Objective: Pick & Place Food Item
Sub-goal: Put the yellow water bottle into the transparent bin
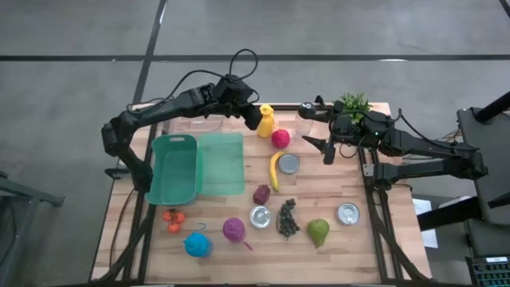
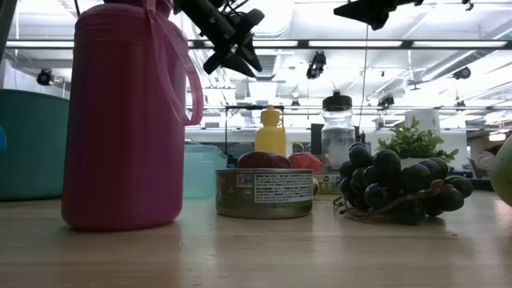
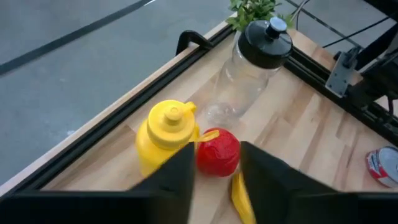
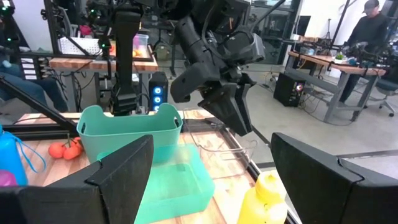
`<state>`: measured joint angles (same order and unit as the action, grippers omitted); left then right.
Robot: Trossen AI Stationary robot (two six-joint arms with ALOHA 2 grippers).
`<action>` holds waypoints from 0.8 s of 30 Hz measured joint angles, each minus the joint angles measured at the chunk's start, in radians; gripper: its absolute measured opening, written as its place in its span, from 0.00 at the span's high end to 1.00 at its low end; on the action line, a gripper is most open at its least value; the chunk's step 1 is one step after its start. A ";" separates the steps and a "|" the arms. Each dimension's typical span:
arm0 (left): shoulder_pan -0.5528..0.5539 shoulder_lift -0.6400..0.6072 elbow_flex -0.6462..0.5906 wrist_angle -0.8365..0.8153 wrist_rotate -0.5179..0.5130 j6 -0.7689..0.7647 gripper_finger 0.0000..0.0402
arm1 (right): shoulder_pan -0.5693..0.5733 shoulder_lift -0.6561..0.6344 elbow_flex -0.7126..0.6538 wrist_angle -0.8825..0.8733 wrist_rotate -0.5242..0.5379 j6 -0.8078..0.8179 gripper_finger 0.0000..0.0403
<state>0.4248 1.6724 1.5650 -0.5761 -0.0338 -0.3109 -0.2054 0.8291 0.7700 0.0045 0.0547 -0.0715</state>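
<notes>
I see my left hand (image 1: 253,114) hovering above the yellow bottle (image 1: 265,121), fingers narrowly parted and empty. The red apple (image 1: 280,138) sits on the tabletop (image 1: 374,247) just beside that bottle. My right hand (image 1: 317,147) hangs wide open, holding nothing.

Pale wooden table (image 1: 382,239), glossy metal can (image 2: 264,194), translucent green plastic basket (image 1: 174,169).

A red apple (image 1: 280,138), round and glossy, sits on the wooden counter (image 1: 374,239) near its far edge. It rests just beside a yellow squeeze bottle (image 1: 265,121) and at the top end of a banana (image 1: 275,171). A green bin (image 1: 174,168) with a second bin alongside lies to the left, well apart from the apple.
</notes>
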 joint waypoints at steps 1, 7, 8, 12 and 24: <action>0.000 0.000 0.000 0.002 -0.001 0.000 0.60 | 0.000 0.000 0.000 0.000 0.000 0.000 0.20; -0.001 0.002 0.000 0.004 -0.004 0.041 0.27 | 0.000 0.000 0.000 0.000 0.000 0.000 0.20; -0.001 0.004 0.000 0.008 -0.004 0.064 0.23 | 0.000 0.000 0.000 0.000 0.000 0.000 0.20; 0.001 0.013 0.001 0.007 -0.003 0.137 0.10 | 0.000 0.000 0.000 0.000 0.000 0.000 0.20; 0.011 0.100 0.098 -0.027 0.026 0.234 0.04 | 0.000 0.000 0.000 0.000 0.000 0.000 0.20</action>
<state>0.4358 1.7721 1.6626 -0.6026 -0.0074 -0.0769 -0.2054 0.8294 0.7700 0.0047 0.0547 -0.0714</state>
